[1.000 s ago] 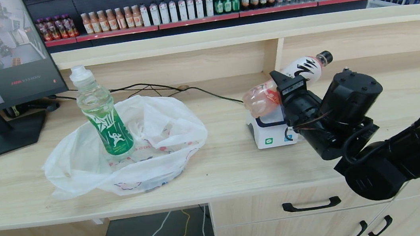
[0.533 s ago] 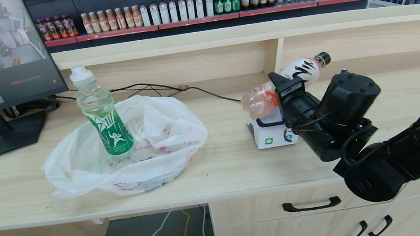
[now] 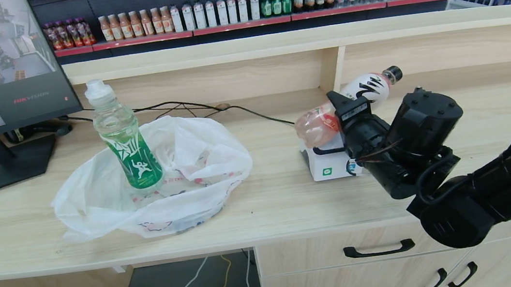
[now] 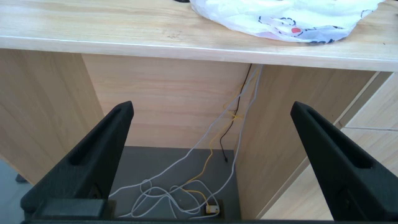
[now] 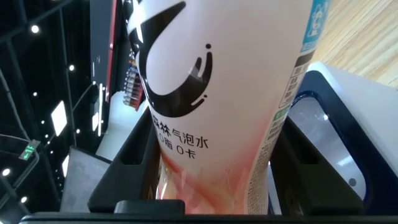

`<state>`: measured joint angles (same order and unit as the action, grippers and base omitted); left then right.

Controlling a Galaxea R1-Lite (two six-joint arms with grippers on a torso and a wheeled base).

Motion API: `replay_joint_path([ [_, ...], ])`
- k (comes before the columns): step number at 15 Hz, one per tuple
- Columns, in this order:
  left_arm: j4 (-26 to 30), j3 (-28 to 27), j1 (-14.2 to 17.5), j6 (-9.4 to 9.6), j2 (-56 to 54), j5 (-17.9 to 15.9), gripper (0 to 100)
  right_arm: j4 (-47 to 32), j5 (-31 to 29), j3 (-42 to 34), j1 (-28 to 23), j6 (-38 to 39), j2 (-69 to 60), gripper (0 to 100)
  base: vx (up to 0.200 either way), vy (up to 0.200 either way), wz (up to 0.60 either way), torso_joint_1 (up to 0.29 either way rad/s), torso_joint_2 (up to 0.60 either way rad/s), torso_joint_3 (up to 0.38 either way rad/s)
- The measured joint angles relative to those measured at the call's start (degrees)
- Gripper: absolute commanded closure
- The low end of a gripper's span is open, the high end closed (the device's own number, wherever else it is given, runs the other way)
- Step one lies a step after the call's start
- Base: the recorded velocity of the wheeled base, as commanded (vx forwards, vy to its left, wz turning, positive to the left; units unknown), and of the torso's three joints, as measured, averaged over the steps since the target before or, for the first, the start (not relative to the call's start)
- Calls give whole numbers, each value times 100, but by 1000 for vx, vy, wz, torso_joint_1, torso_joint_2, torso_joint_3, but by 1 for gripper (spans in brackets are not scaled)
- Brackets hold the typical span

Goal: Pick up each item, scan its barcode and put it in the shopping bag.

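- Here, the right end effector (image 3: 338,110) is clenched on the pink bottle (image 3: 368,86), a finger on each side of its body.
- The pink bottle is clear plastic with pale pink drink inside. A white label with bold black brush-like marks wraps its upper half, and the cap is dark.
- It is held tilted almost on its side. The cap points up and away toward the back of the desk (image 3: 267,200), and the rounded base points toward the robot's left.
- The bottle hangs just above the white scanner (image 3: 328,161); I cannot tell whether they touch.
- In the right wrist view the label (image 5: 217,81) shows small print under the black mark, and the scanner's dark window (image 5: 336,118) lies just beside it.
- The white shopping bag (image 3: 198,155) lies open on the desk, well apart from the scanner, on the robot's left.
- A green bottle (image 3: 126,140) with a white cap stands upright in it.
- The left end effector (image 4: 211,109) is released, its fingers spread wide, in front of the desk's front edge, with loose cables (image 4: 205,186) on the floor beyond it.
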<state>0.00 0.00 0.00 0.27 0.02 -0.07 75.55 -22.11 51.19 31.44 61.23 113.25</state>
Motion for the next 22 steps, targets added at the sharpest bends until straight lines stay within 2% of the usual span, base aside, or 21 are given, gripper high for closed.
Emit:
replay_joint_path([
  [5, 0, 0, 0, 0, 0, -2, 0, 18, -2, 121, 20, -168, -127, 100, 0, 0, 0, 0, 0, 0],
  [10, 0, 0, 0, -2, 0, -2, 0, 68, 26, 145, 133, -986, -556, 100, 0, 0, 0, 0, 0, 0],
  [14, 0, 0, 0, 6, 0, -2, 0, 273, 90, 158, 293, -2688, -868, 100, 0, 0, 0, 0, 0, 0],
  [17, 0, 0, 0, 9, 0, -2, 0, 330, 191, 138, 117, -4643, -967, 100, 0, 0, 0, 0, 0, 0],
  [18, 0, 0, 0, 6, 0, -2, 0, 407, 358, 116, 26, -5275, -1006, 100, 0, 0, 0, 0, 0, 0],
  [21, 0, 0, 0, 6, 0, -2, 0, 1278, 1051, -329, -261, -6930, -1119, 100, 0, 0, 0, 0, 0, 0],
  [22, 0, 0, 0, 6, 0, 0, 0, 1365, 1325, -483, -311, -7190, -1141, 100, 0, 0, 0, 0, 0, 0],
])
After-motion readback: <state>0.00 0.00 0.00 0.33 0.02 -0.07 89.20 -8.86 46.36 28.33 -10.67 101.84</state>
